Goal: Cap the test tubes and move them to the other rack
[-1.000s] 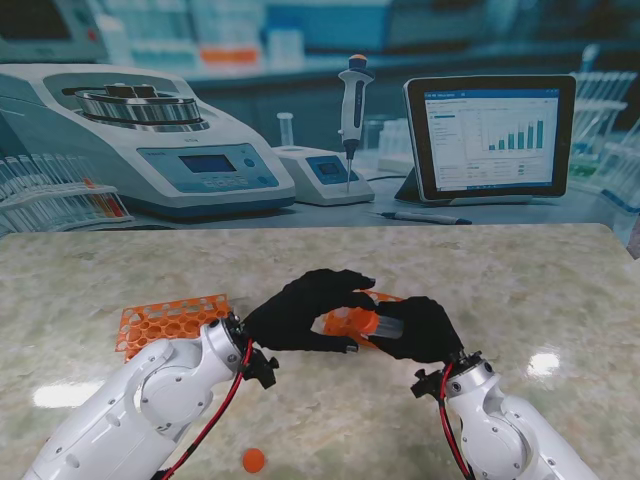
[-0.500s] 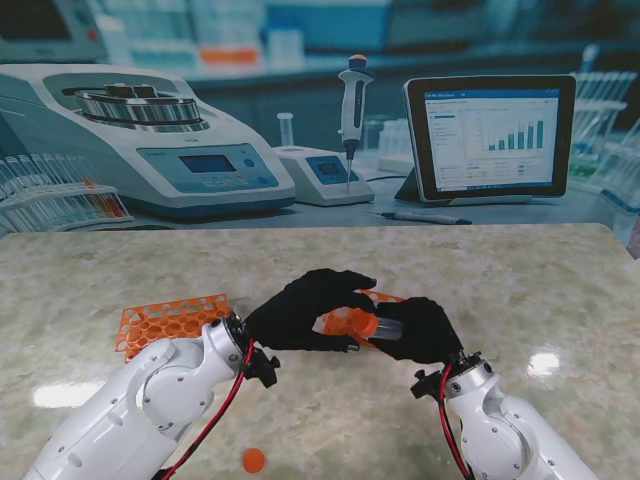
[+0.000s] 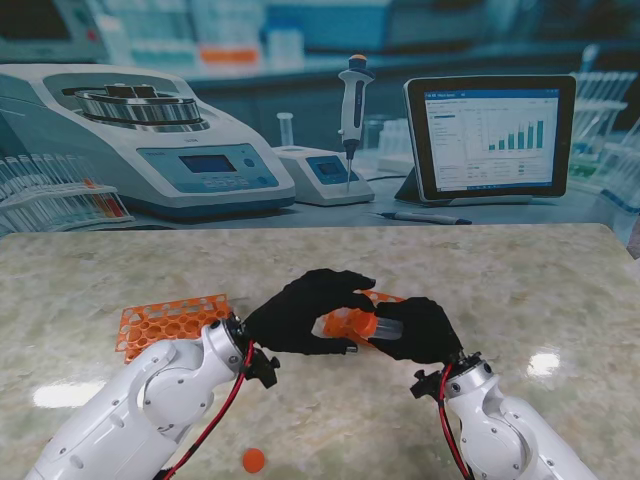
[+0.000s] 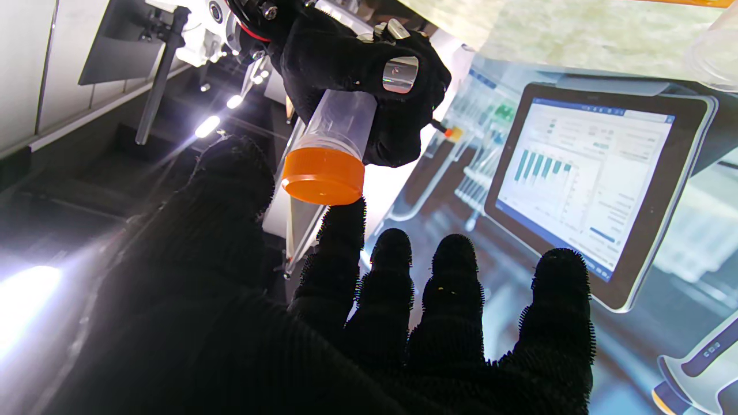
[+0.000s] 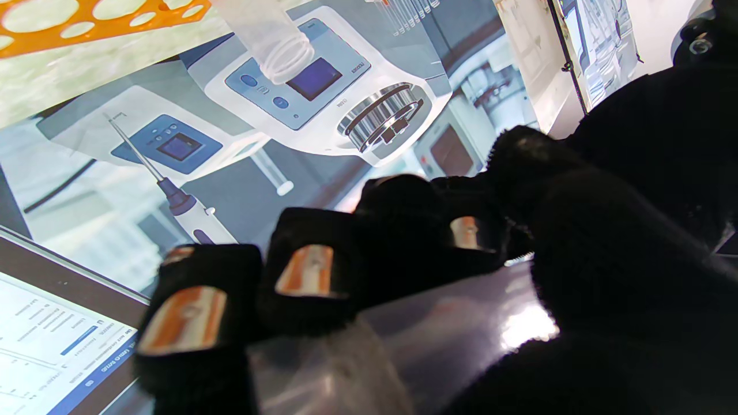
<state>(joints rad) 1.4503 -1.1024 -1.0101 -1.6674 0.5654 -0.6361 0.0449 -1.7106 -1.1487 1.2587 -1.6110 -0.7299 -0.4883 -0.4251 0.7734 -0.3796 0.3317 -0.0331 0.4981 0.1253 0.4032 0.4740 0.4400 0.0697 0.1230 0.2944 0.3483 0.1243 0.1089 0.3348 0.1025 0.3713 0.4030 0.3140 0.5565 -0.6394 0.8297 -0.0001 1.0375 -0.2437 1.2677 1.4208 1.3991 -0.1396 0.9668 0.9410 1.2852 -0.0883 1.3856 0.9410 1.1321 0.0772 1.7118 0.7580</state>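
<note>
My right hand (image 3: pixel 420 330) is shut on a clear test tube (image 4: pixel 341 124), held tilted above the table. An orange cap (image 4: pixel 324 176) sits on the tube's mouth. My left hand (image 3: pixel 305 310) meets it from the left, open beside the cap with the fingers spread. In the right wrist view my fingers (image 5: pixel 305 271) wrap the tube's clear wall (image 5: pixel 415 346). Behind the hands stands an orange rack (image 3: pixel 340 320), partly hidden, holding an uncapped tube (image 5: pixel 271 40). A second orange rack (image 3: pixel 168 320) lies to the left.
A loose orange cap (image 3: pixel 254 460) lies on the marble table (image 3: pixel 520 270) near me, between the arms. The backdrop behind the table's far edge is a printed lab scene with a centrifuge (image 3: pixel 150 140), a pipette and a tablet (image 3: pixel 490 135).
The left hand's fingers have shifted very slightly beside the cap. The right hand and tube have stayed in place.
</note>
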